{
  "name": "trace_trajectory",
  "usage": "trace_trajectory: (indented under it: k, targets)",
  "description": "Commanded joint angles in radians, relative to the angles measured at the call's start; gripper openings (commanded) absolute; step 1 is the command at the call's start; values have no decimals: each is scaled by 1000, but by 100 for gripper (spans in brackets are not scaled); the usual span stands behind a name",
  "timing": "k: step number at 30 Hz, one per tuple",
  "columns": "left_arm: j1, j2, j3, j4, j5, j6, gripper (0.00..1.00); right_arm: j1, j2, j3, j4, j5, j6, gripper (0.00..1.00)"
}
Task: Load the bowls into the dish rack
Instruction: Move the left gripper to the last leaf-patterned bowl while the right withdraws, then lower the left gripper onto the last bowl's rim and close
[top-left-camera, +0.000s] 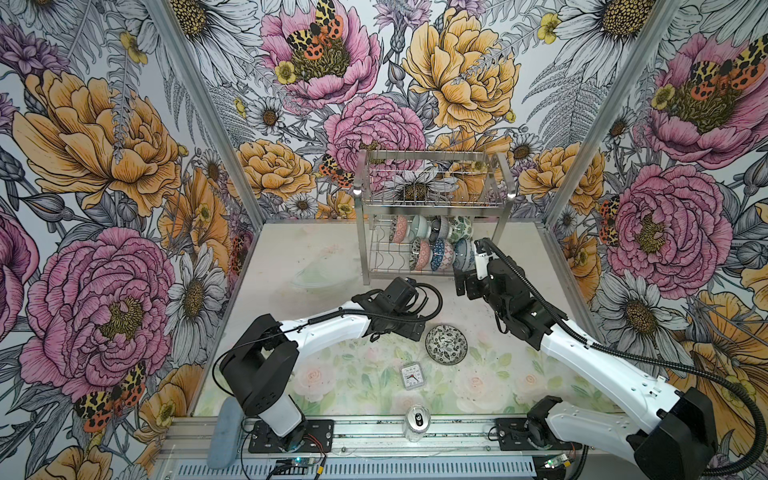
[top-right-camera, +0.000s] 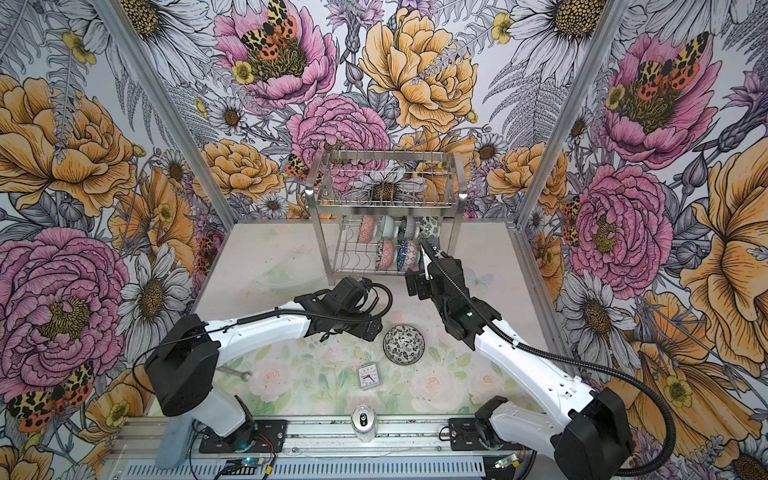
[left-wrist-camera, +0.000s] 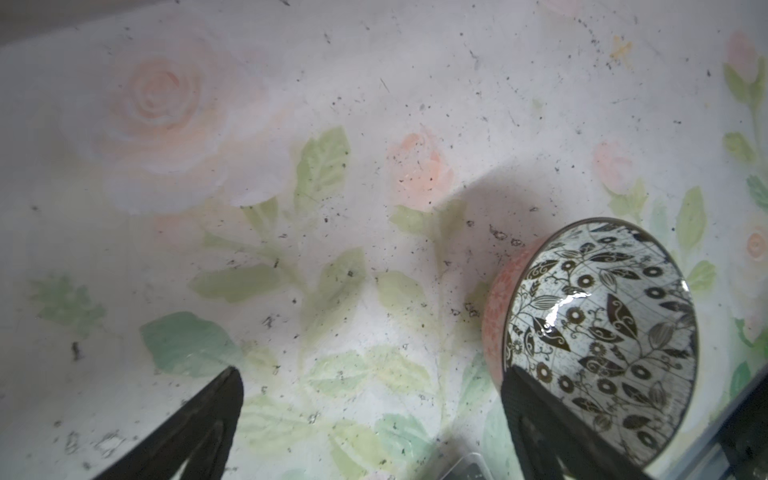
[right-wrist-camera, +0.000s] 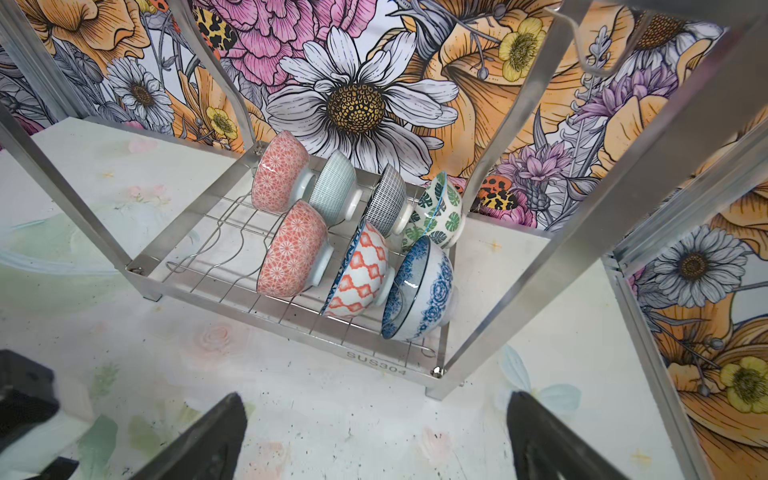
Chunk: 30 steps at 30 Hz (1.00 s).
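The steel dish rack (top-left-camera: 360, 232) (top-right-camera: 316, 237) stands at the back of the table. Several bowls (right-wrist-camera: 291, 249) lean on edge in two rows on its lower wire tier (right-wrist-camera: 374, 366); the upper basket looks empty. A black-and-white leaf bowl (top-left-camera: 446, 345) (top-right-camera: 404, 345) with a pink outside sits upright on the mat. My left gripper (left-wrist-camera: 370, 374) (top-left-camera: 411, 330) hangs open just left of this bowl (left-wrist-camera: 598, 332), one finger beside its rim and nothing between the fingers. My right gripper (right-wrist-camera: 374, 399) (top-left-camera: 468, 266) is open and empty in front of the rack's right front leg.
A small square clock (top-left-camera: 412, 375) lies just in front of the loose bowl. A drinks can (top-left-camera: 417, 422) stands at the front edge. A wrench (top-right-camera: 235, 371) lies at the left front and a grey-blue pad (top-left-camera: 224, 432) by the left arm's base. Walls enclose three sides.
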Motion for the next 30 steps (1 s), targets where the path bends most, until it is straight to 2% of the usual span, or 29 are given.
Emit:
trace_trajectory:
  k: [1,6,12,17,27,30]
  targets:
    - [-30,53,53,52,37,-28,98,-11,-30,-13,3,-11,17,99]
    - [-59,114,92,56,44,-28,94,-20,-41,-31,2,-12,19,99]
    - [-67,149,112,56,64,-32,82,-33,-53,-46,3,-17,21,99]
    - [-75,167,126,55,79,-34,68,-43,-61,-56,4,-24,24,99]
    - [-84,225,145,55,99,-37,51,-58,-76,-71,2,-30,28,98]
    - [-85,229,145,55,101,-37,42,-63,-81,-76,3,-34,30,98]
